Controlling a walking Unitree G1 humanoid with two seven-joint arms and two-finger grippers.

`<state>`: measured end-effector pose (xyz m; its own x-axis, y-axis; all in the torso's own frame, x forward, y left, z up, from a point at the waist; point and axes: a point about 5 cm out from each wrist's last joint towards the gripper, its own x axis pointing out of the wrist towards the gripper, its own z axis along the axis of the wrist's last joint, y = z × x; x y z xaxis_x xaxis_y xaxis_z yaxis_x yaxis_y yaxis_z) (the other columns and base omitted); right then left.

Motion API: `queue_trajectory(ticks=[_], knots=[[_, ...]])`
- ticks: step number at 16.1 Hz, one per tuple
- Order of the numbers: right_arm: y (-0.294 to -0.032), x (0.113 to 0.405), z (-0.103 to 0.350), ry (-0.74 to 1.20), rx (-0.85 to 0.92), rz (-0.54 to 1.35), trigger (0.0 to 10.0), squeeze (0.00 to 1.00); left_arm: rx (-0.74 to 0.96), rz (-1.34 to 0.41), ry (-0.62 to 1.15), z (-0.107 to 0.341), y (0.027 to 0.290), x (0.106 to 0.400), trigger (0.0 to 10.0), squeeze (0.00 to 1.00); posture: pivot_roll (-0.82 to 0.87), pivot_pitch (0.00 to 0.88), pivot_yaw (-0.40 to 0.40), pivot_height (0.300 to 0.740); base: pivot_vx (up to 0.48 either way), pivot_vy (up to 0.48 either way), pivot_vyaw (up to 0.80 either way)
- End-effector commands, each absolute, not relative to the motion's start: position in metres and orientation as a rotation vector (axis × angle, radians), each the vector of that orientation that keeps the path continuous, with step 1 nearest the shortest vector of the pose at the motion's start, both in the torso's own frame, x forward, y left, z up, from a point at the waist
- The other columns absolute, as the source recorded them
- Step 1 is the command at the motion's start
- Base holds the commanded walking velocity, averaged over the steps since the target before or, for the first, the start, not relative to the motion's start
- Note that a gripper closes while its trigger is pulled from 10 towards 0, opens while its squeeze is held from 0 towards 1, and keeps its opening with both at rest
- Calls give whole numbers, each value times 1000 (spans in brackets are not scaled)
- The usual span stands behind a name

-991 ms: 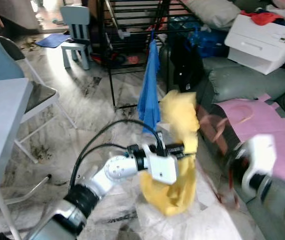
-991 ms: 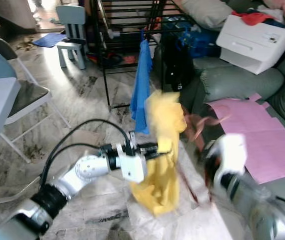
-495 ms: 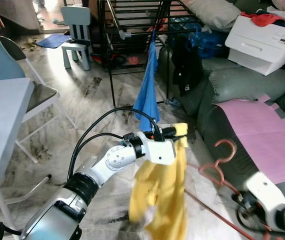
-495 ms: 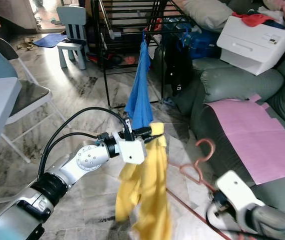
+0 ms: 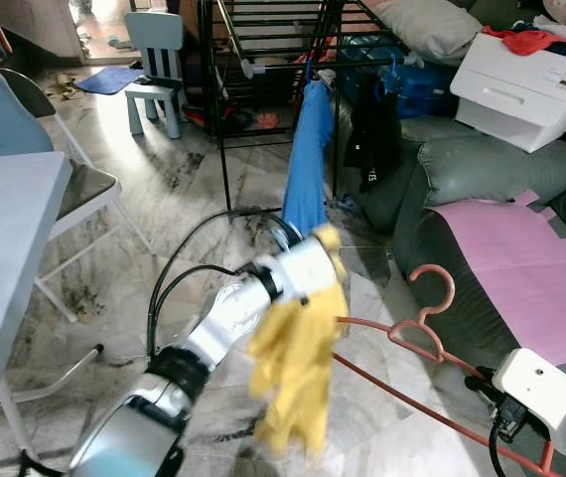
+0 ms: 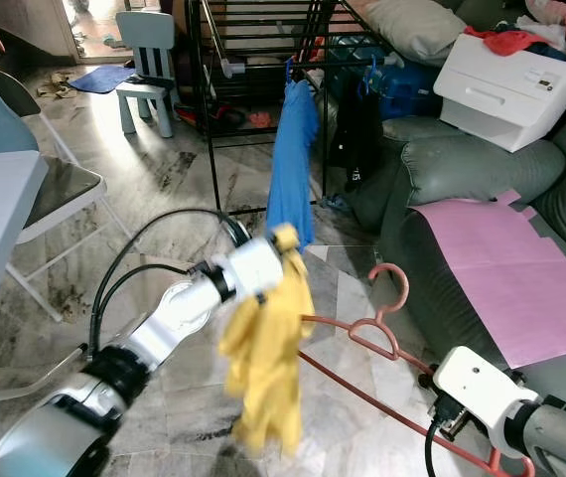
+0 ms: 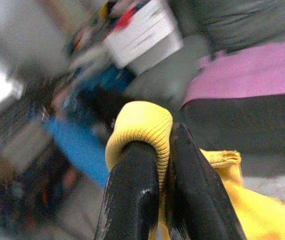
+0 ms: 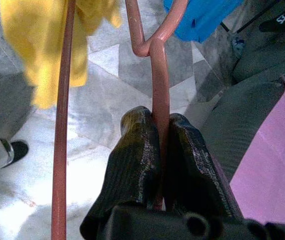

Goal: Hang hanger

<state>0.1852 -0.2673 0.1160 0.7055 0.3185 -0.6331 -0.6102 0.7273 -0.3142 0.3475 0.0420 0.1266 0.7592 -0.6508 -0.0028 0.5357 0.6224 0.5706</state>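
My left gripper (image 7: 165, 137) is shut on the ribbed edge of a yellow garment (image 5: 293, 358), which hangs blurred from it over the marble floor at mid-scene. My right gripper (image 8: 157, 117), low at the right, is shut on a salmon-red hanger (image 5: 432, 333) by the shoulder to the right of its hook. The hook (image 6: 394, 283) points up beside the sofa. One hanger arm reaches left to the garment's edge; I cannot tell whether it goes inside. Behind stands the black drying rack (image 5: 263, 40) with a blue garment (image 5: 311, 149) hanging from it.
A grey-green sofa (image 5: 482, 169) with a pink sheet (image 5: 521, 258) lines the right side, with a white box (image 5: 521, 79) on it. A white table (image 5: 5, 248) and a folding chair (image 5: 74, 189) stand at the left. A small blue chair (image 5: 159, 60) stands by the rack.
The right arm has dropped low to the right with the hanger, its hook now up by the sofa. The left gripper has swung the yellow garment forward toward the rack, and the garment still sways.
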Motion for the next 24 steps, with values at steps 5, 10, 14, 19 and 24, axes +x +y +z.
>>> queue_trajectory(ticks=[5, 10, 14, 19, 24], knots=[[-263, 190, 133, 452, -592, 584, 10000, 0, 102, -682, -4, 118, 36, 350, 10000, 0, -48, 0, -44, 740, 0, 0, 0], [-264, 192, 147, 374, -690, 589, 10000, 0, 349, -855, -178, 139, 48, 349, 10000, 0, -35, 0, -20, 740, 0, 0, 0], [-273, 172, 147, 462, -717, 674, 10000, 0, 606, -861, -229, 142, 67, 353, 10000, 0, -30, 0, -7, 740, 0, 0, 0], [-308, 165, 168, 518, -823, 573, 10000, 0, 791, -793, -235, 142, 74, 361, 10000, 0, -43, 0, 1, 740, 0, 0, 0], [-310, 180, 172, 394, -931, 488, 10000, 0, 822, -848, -280, 141, 68, 356, 10000, 0, -39, 0, -10, 740, 0, 0, 0]])
